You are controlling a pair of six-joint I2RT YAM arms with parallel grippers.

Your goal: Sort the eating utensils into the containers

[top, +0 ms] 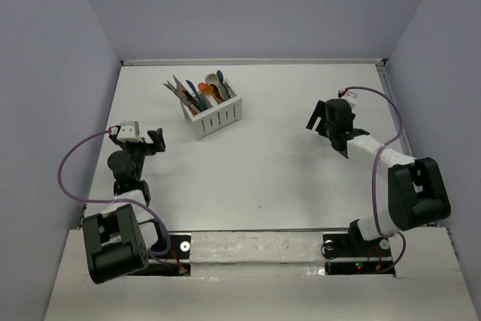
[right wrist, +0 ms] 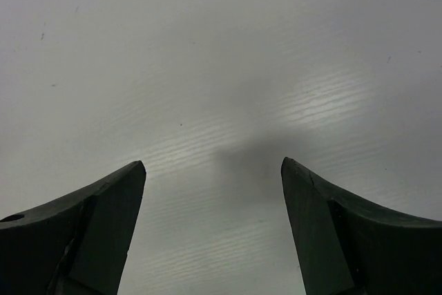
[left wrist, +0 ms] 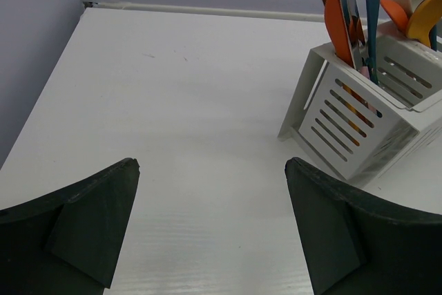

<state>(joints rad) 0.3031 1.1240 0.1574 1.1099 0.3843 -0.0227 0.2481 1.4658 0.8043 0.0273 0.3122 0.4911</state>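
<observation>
**Utensils in caddy, both grippers empty**

The caddy [top: 220, 119] stands on the far left-centre of the table [top: 263, 178], turned at an angle. The utensils [top: 201, 92] stand upright in it. In the left wrist view, dark blades and an orange spoon fill one compartment, and orange, yellow and beige spoon bowls fill the other. The left gripper [left wrist: 210, 167] sits near the caddy, on its left. Its jaws are wide apart with nothing between them. The right gripper [right wrist: 213, 164] is well apart on the right, its jaws spread wide over bare table, holding nothing.
</observation>
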